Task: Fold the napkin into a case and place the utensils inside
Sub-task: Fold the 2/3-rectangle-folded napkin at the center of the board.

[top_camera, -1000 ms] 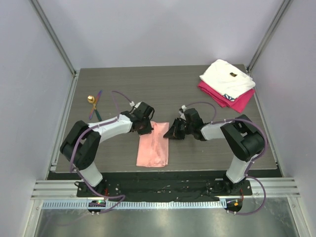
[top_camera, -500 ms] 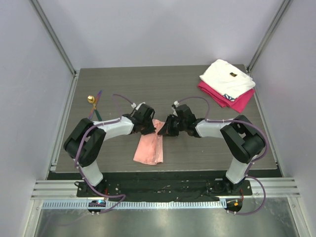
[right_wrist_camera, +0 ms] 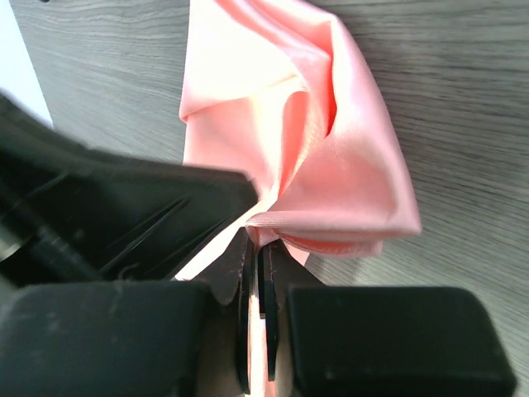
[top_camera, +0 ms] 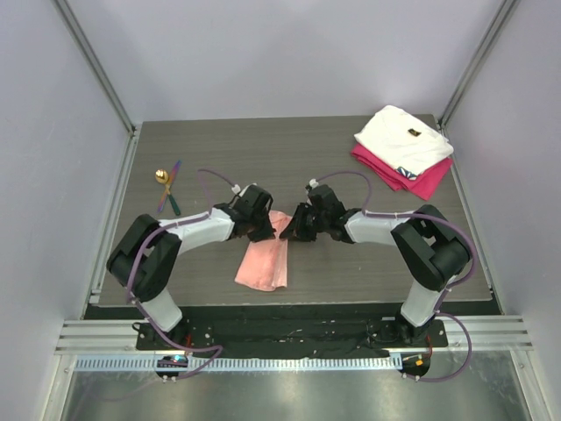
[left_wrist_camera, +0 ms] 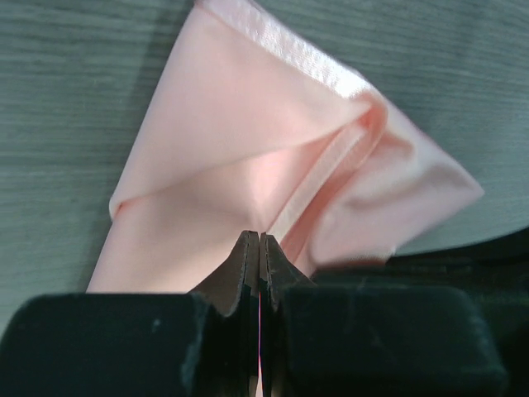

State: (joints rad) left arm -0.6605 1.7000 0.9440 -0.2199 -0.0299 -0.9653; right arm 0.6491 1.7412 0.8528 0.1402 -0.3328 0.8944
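Note:
The salmon-pink napkin (top_camera: 263, 261) lies folded near the table's front centre, its far end lifted and bunched between the two grippers. My left gripper (top_camera: 263, 230) is shut on the napkin well in from its left edge; in the left wrist view the cloth (left_wrist_camera: 248, 157) fans out from the pinched jaws (left_wrist_camera: 259, 240). My right gripper (top_camera: 296, 230) is shut on the far right edge, where the napkin (right_wrist_camera: 331, 141) is gathered in folds above its jaws (right_wrist_camera: 258, 248). The utensils (top_camera: 167, 186), a gold bowl with purple and green handles, lie at the table's left side.
A folded white cloth (top_camera: 405, 139) sits on a folded magenta cloth (top_camera: 419, 180) at the back right corner. The left gripper's black body fills the left side of the right wrist view. Metal frame posts stand at the table's back corners.
While the left gripper stayed nearly in place, the right one moved left toward it, drawing the napkin's far end together. The napkin got narrower and its near end shifted left.

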